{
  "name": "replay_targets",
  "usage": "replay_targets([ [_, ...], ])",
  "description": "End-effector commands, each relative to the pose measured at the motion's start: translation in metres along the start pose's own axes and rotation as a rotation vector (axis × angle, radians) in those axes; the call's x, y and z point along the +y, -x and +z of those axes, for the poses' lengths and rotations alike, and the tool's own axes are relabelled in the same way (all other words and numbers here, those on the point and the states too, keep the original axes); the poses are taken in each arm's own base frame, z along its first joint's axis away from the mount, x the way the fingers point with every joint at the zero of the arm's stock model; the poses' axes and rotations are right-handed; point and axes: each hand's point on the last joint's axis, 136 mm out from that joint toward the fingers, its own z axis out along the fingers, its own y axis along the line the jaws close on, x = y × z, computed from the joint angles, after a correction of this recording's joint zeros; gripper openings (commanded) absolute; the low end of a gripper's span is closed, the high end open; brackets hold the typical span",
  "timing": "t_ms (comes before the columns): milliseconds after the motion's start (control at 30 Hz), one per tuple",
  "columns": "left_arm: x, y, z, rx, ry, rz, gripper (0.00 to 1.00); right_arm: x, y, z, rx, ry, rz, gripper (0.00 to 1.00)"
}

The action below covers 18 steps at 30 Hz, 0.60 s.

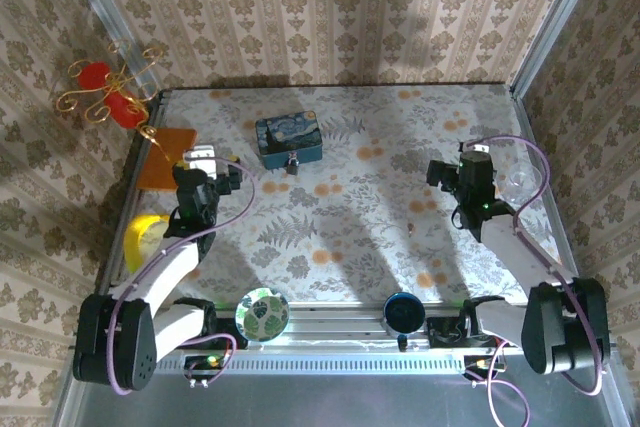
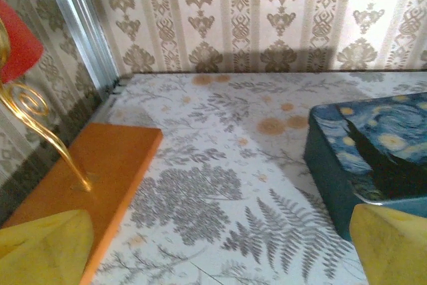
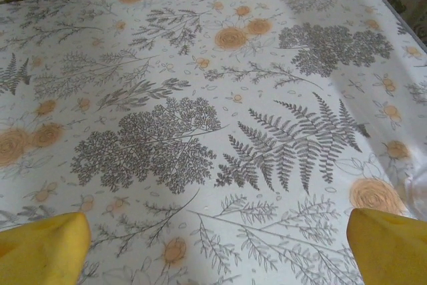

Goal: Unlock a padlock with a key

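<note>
1. Top camera: the padlock [image 1: 293, 163] is hanging from the latch on the near side of the blue tin [image 1: 289, 139]. It is too small to tell which way its shackle is pointing. A dark sliver, seemingly the key [image 1: 411, 231], is lying mid-worktop, well apart from the padlock, and its long axis is unreadable. Both arms are reaching forward from their bases. The left tool [image 1: 205, 161] is hovering beside the orange board [image 1: 165, 169], and the right tool [image 1: 468, 159] is hovering near the right edge.
2. Left wrist: the left tool [image 2: 217, 261] is standing wide apart and gripping nothing. Its yellow fingertips [image 2: 43, 248] are being cropped at the bottom corners, and the tin is being cut off at the right.
3. Right wrist: the right tool [image 3: 217, 258] is gaping apart above the fern-printed worktop and holding nothing, its fingertips likewise cropped.
</note>
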Motion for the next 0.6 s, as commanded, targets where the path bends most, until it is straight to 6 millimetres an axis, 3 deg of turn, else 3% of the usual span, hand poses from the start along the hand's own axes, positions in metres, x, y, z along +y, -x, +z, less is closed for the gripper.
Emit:
replay_targets([
  [0,-0.009,-0.006,-0.008,0.061,-0.021,-0.098,1.0,-0.011,-0.03,-0.024,0.177,-0.068,0.009,1.0],
  [133,-0.03,-0.01,-0.015,0.086,-0.111,-0.117,1.0,0.0,-0.051,-0.042,0.296,-0.043,0.0,0.99],
  [300,-0.048,-0.014,-0.019,0.117,-0.181,-0.138,1.0,0.017,-0.082,-0.054,0.46,0.018,0.022,0.88],
  [567,-0.052,-0.016,-0.016,0.15,-0.175,-0.163,1.0,0.046,-0.106,-0.06,0.644,0.07,-0.035,0.71],
])
